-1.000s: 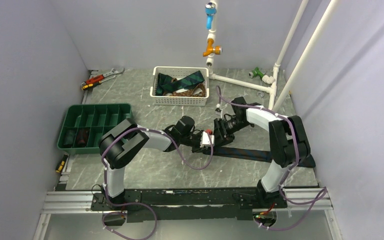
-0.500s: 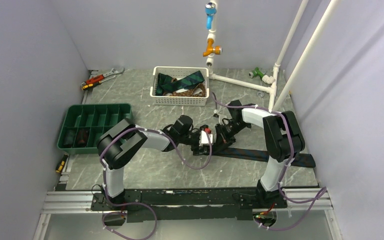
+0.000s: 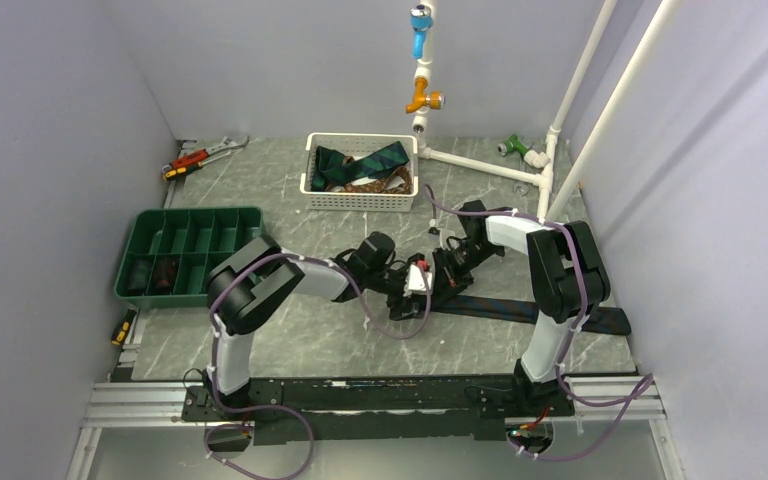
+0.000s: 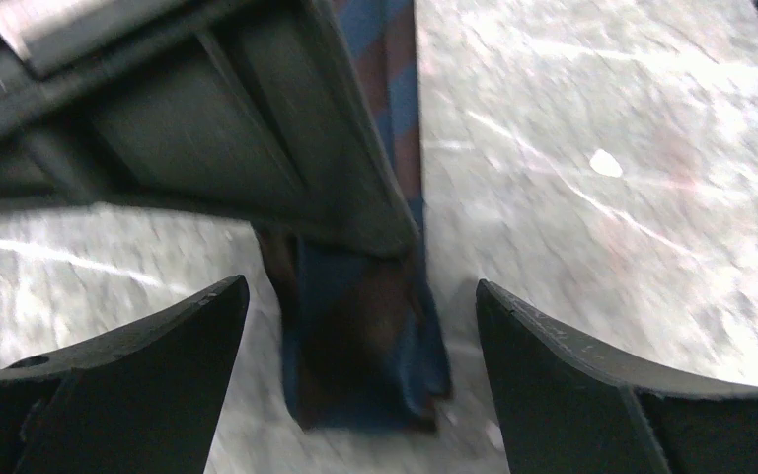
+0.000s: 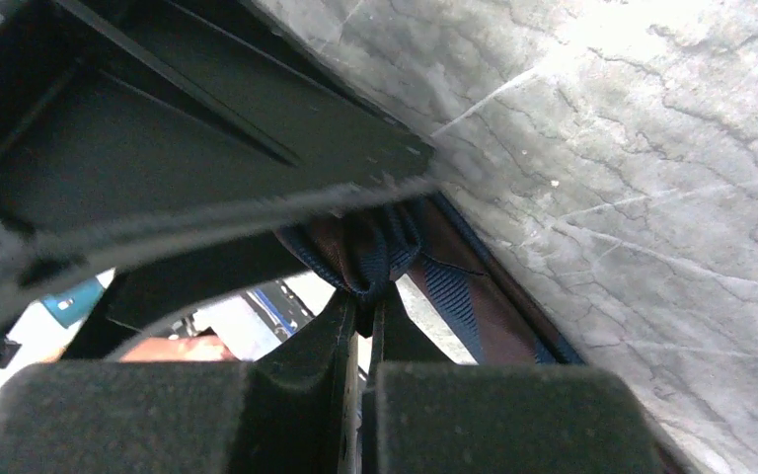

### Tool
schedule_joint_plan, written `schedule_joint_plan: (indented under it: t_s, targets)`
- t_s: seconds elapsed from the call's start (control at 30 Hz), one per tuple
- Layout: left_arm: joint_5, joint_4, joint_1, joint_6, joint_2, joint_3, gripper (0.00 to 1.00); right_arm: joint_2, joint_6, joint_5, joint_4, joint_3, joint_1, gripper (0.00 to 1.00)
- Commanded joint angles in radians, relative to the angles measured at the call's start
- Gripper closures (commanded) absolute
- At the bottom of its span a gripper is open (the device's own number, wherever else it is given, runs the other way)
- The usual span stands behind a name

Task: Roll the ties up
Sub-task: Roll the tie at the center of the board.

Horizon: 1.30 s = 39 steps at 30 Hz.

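Navy cloth with red stripes: one tie [image 3: 520, 308] lies flat on the grey marbled table [image 3: 300, 340], running from the middle out toward four o'clock. The right gripper [image 5: 363, 314] is pinched tight on its folded inner end. The left gripper [image 4: 360, 296] stands spread wide, straddling that same end, fingers clear of the fabric. More ties [image 3: 365, 162] sit heaped in the white basket [image 3: 360, 201] at twelve o'clock.

tie [image 3: 520, 308] on table [image 3: 290, 345]: one
ties [image 3: 370, 165] in basket [image 3: 358, 201]: two at least, heap hides more
rolls [image 3: 141, 273] in tray [image 3: 195, 215]: two
basket: one
tray: one
arms [image 3: 250, 285]: two
valves [image 3: 422, 99]: three
wrenches [image 3: 205, 155]: two
screwdriver [image 3: 120, 330]: one
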State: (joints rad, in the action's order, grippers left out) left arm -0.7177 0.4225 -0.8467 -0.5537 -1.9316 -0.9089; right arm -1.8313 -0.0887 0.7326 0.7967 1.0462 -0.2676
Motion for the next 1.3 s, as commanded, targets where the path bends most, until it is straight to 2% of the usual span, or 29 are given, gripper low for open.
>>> schedule_joint_plan:
  t_s: [0.0, 0.03, 0.1, 0.23, 0.27, 0.33, 0.37, 0.53, 0.63, 0.77, 0.83, 1.03, 1.27]
  targets:
    - [0.023, -0.069, -0.021, -0.013, -0.089, -0.107, 0.12, 0.006, -0.034, 0.033, 0.002, 0.004, 0.007, 1.00]
    - [0.032, -0.076, -0.022, -0.024, -0.100, -0.116, 0.14, 0.006, -0.037, 0.039, 0.007, 0.007, 0.008, 1.00]
    - [0.049, -0.120, -0.023, -0.059, -0.111, -0.124, 0.25, 0.003, -0.042, 0.053, 0.018, 0.018, 0.014, 1.00]
    - [0.055, -0.186, -0.008, -0.114, -0.071, -0.064, 0.59, 0.004, -0.032, 0.084, 0.025, 0.044, 0.033, 1.00]
    - [0.056, -0.203, -0.006, -0.123, -0.061, -0.045, 0.63, 0.003, -0.025, 0.086, 0.021, 0.048, 0.037, 0.94]
    - [0.064, -0.212, -0.006, -0.120, -0.040, -0.008, 0.67, 0.003, -0.008, 0.102, 0.008, 0.049, 0.040, 0.85]
    - [0.070, -0.209, -0.005, -0.111, -0.031, 0.010, 0.69, 0.000, 0.001, 0.117, -0.003, 0.048, 0.041, 0.84]
    - [0.118, -0.216, -0.005, -0.019, -0.016, 0.011, 0.73, -0.037, 0.031, 0.159, -0.054, 0.056, 0.033, 1.00]
    - [0.120, -0.229, -0.006, -0.012, 0.006, 0.043, 0.74, -0.055, 0.039, 0.157, -0.068, 0.076, 0.033, 1.00]
    - [0.098, -0.251, -0.002, -0.009, 0.035, 0.090, 0.70, -0.066, 0.009, 0.134, -0.038, 0.094, 0.033, 1.00]
    - [0.071, -0.255, 0.000, 0.003, 0.037, 0.096, 0.64, -0.067, 0.000, 0.108, -0.032, 0.084, 0.033, 1.00]
    - [0.035, -0.206, 0.008, 0.023, 0.041, 0.070, 0.36, -0.108, -0.041, 0.113, 0.008, 0.087, 0.012, 1.00]
    - [0.035, -0.185, 0.019, -0.045, 0.090, 0.038, 0.21, -0.102, -0.041, 0.131, 0.001, 0.076, 0.000, 1.00]
